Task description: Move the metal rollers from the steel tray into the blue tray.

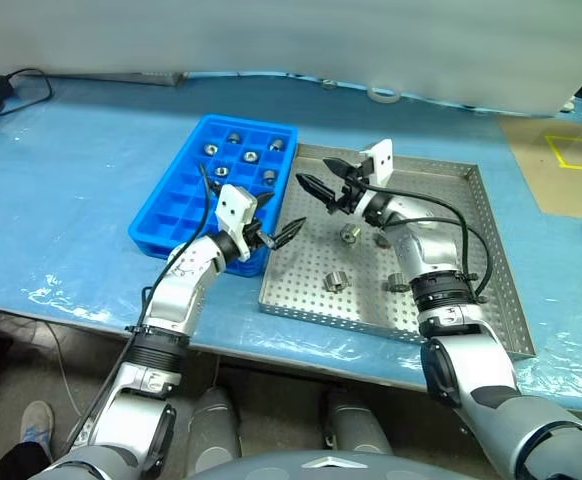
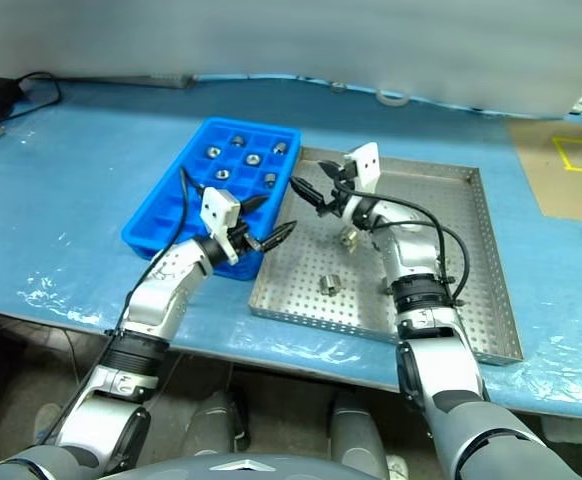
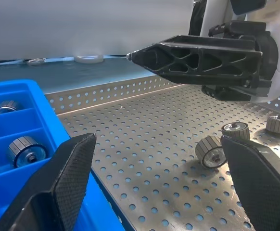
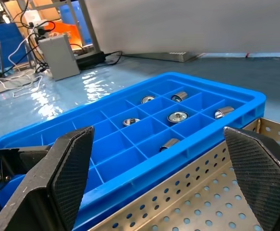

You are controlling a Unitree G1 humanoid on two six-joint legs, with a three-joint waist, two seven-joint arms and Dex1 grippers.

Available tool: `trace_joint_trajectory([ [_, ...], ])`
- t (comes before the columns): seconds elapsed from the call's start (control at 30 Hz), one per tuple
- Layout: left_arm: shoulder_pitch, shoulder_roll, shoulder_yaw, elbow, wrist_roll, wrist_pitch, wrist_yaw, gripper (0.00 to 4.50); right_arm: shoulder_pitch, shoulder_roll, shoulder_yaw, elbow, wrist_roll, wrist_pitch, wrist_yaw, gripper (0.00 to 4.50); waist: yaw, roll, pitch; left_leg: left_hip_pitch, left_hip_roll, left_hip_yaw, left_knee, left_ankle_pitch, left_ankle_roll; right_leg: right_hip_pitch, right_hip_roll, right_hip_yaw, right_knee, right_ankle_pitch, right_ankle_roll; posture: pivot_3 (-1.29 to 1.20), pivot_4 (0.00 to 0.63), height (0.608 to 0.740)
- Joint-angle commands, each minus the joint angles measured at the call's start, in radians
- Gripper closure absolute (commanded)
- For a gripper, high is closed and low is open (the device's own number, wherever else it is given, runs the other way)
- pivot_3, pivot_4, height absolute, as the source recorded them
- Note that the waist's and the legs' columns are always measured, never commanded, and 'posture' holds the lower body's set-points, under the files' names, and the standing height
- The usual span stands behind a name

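Six of the metal rollers [image 1: 250,157] are already sitting in the blue tray [image 1: 171,215], each in its own small compartment, all gathered toward the tray's far end; the compartments at its near end are lying bare. Four more appear to be waiting in the steel tray [image 1: 491,255], which is lying just beside the blue tray, long edges almost touching: one roller [image 1: 335,281] near the steel tray's front rim, another pair around its middle [image 1: 350,233], and one partly tucked under the right forearm, so I cannot be sure of the full count there. Both arms are hanging over the seam between the two trays. The left pincer [image 1: 274,232] is hovering by the blue tray's near corner, its black fingers spread wide and carrying nothing. The right pincer [image 1: 324,185] is hovering just past the blue tray's long edge, over the steel tray's perforated floor, likewise gaping wide and empty. By my reckoning the job is sitting a little past its midpoint: more rollers delivered than left, with neither pincer gripping one at this moment. What is remaining is reaching back across the steel tray for the loose rollers, with the pair around its middle lying closest to the pincers, and carrying each over into a free compartment of the blue tray.
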Motion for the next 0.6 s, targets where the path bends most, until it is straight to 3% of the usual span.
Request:
trace_joint_trajectory([
  [0.03, -0.011, 0.016, 0.009, -0.044, -0.007, -0.003, 0.0, 0.01, -0.037, 0.01, -0.004, 0.0, 0.01, -0.017, 0.012, 0.0, 0.001, 0.0, 0.0, 0.0, 0.0, 0.0, 0.0, 0.0, -0.001, 0.0, 0.0, 0.0, 0.0, 0.0, 0.0, -0.28, 0.15, 0.74],
  [0.37, 0.021, 0.06, 0.042, -0.12, -0.022, 0.028, 0.03, 0.01, -0.074, -0.005, 0.022, 0.095, -0.019, -0.026, 0.095, 0.0, 0.013, 0.0, 0.0, 0.0, 0.0, 0.0, -0.002, 0.0, -0.003, 0.0, 0.0, 0.0, 0.0, 0.0, 0.0, -0.17, 0.15, 0.74],
  [0.6, -0.005, 0.068, 0.044, -0.073, -0.041, 0.035, -0.01, 0.01, -0.112, -0.074, 0.01, 0.114, -0.043, -0.04, 0.123, 0.0, 0.032, 0.0, 0.0, 0.0, 0.0, 0.0, -0.002, 0.001, -0.004, 0.0, 0.0, 0.0, 0.0, 0.0, 0.0, -0.28, 0.15, 0.74],
])
